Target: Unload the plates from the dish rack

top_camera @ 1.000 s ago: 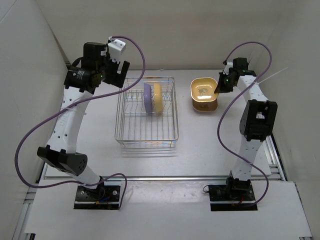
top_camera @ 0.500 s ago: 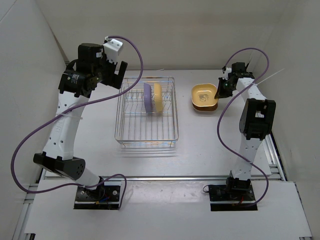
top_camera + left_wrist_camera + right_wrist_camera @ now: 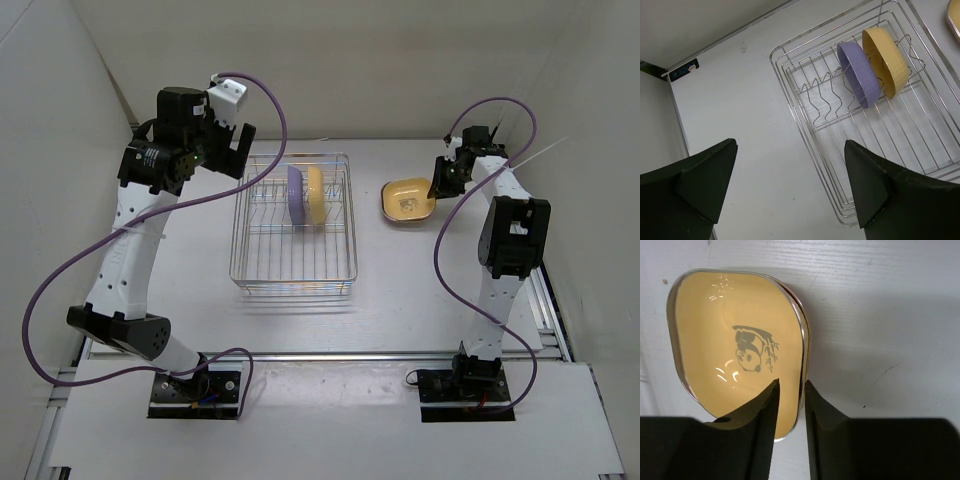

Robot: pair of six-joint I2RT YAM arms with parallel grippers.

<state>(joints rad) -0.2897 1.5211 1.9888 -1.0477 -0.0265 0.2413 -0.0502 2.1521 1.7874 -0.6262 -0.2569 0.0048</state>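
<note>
In the right wrist view, the black fingers [image 3: 760,430] of the right gripper [image 3: 791,385] cover the 6 o'clock rim of the glossy yellow rounded-square plastic plate with a panda print [image 3: 730,350]. Whether they pinch it cannot be told. A second plate beneath [image 3: 807,347] shows only as a thin sliver at 3 o'clock, and its colour is unclear.

In the left wrist view, the silver wire dish rack [image 3: 810,145] runs off the frame from 3 to 5 o'clock. A pale yellow curved edge [image 3: 955,17] at 1 o'clock is cut to a scrap. The purple rounded-square plate [image 3: 857,75], on edge, hides part of the yellow plate behind it [image 3: 885,60]. The black fingers [image 3: 700,185] of the left gripper [image 3: 790,145] are cropped at 6 o'clock.
</note>
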